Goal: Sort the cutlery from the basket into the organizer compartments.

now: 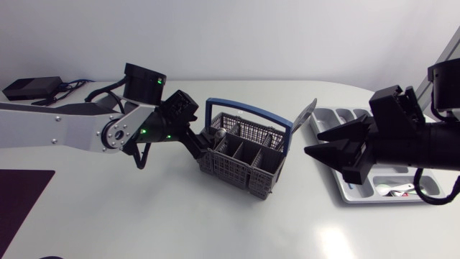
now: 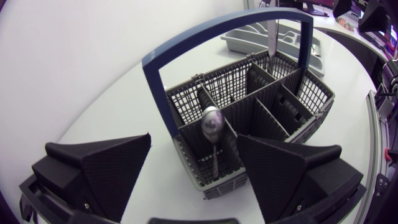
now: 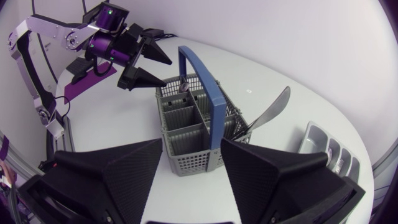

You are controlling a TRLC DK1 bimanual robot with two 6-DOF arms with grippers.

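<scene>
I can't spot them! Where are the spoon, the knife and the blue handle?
spoon (image 2: pixel 211 123), left wrist view, on its bowl.
knife (image 3: pixel 273 107), right wrist view, on its blade.
blue handle (image 3: pixel 200 81), right wrist view, on its upper bar.

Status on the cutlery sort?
Done: at least one piece lies in the organizer. In hand: nothing; left tool and right tool are open, empty. Remaining: a spoon and a knife stand in the basket.
</scene>
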